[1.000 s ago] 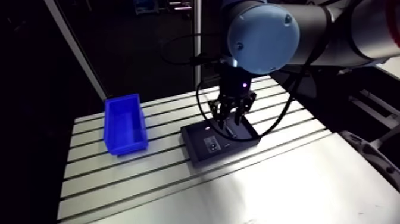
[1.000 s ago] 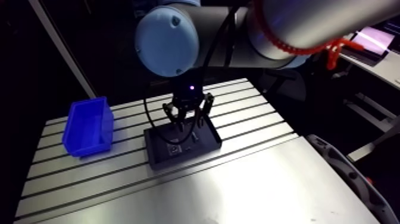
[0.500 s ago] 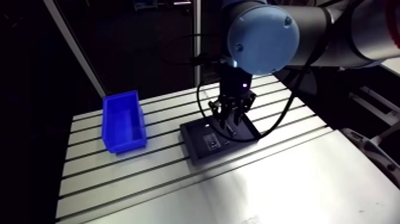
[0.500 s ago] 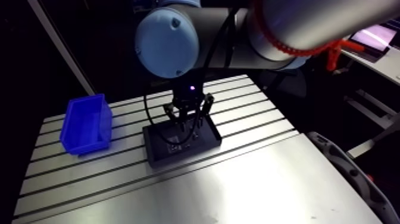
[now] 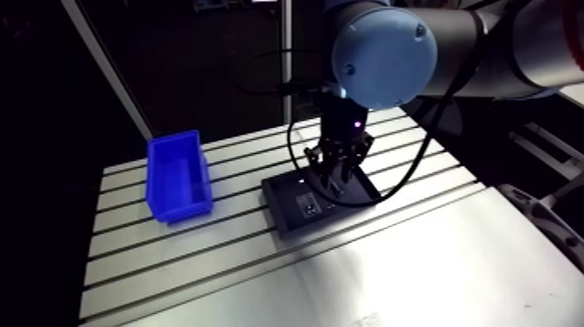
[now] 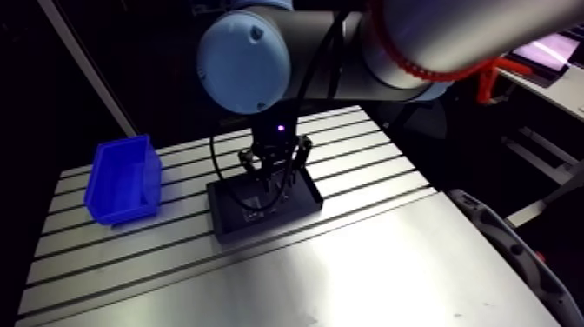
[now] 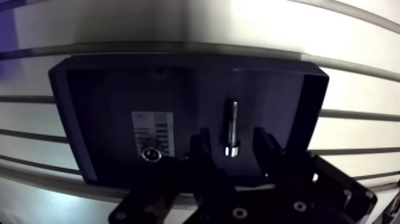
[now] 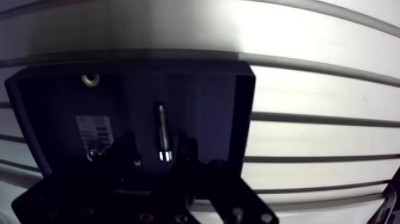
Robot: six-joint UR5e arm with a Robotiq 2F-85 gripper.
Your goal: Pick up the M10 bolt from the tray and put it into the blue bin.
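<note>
While hand (image 7: 231, 137) gapes, bolt (image 7: 231, 122) in tray (image 7: 89, 89) lies between fingers (image 7: 199, 146), untouched.

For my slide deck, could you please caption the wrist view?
Open gripper straddles the head of the M10 bolt lying in the black tray on the slotted table.

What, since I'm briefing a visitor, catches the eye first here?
The bright blue bin stands alone near the table's edge, apart from the black tray. In the wrist view a shiny bolt lies in that tray, its head between the gripper's open fingers.
</note>
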